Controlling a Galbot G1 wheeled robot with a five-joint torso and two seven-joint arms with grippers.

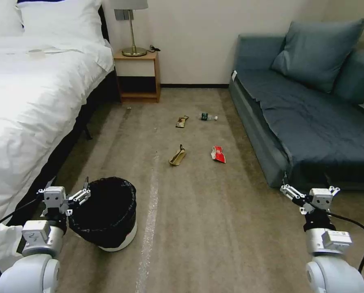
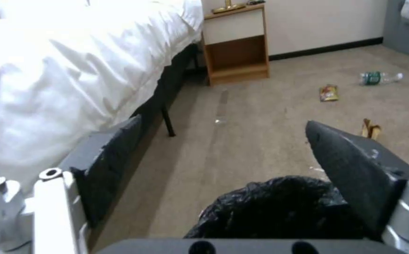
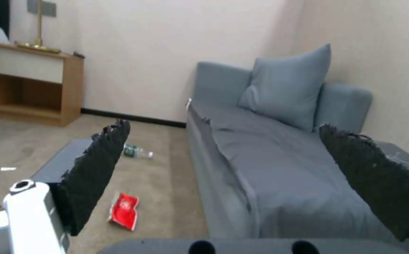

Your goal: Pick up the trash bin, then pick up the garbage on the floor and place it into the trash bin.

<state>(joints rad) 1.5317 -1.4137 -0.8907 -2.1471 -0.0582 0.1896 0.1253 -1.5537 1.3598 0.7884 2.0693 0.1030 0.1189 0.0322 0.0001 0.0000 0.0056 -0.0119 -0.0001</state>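
While its fingers stand spread wide with nothing between them, the left tool (image 1: 66, 189) hovers at the near rim of the bin (image 1: 105, 211), on the side toward the bed (image 1: 31, 106). From the left wrist view the bin's (image 2: 280, 208) black bag lies just below the gap between the two fingers (image 2: 350, 169), neither finger touching it. The bin stands upright on the carpet (image 1: 214, 211), close to the bed's edge.

Well apart on the other side, the right tool (image 1: 310, 194) is held low beside the sofa (image 1: 308, 122), its fingers likewise spread and empty.

Farther out on the carpet, between bed and sofa, the garbage lies scattered: a tan paper bag (image 1: 177, 156) and a red wrapper (image 1: 218, 154) nearer, a snack wrapper (image 1: 182, 121) and a bottle (image 1: 208, 117) beyond them. A nightstand (image 1: 137, 75) with a lamp (image 1: 131, 24) stands against the far wall.
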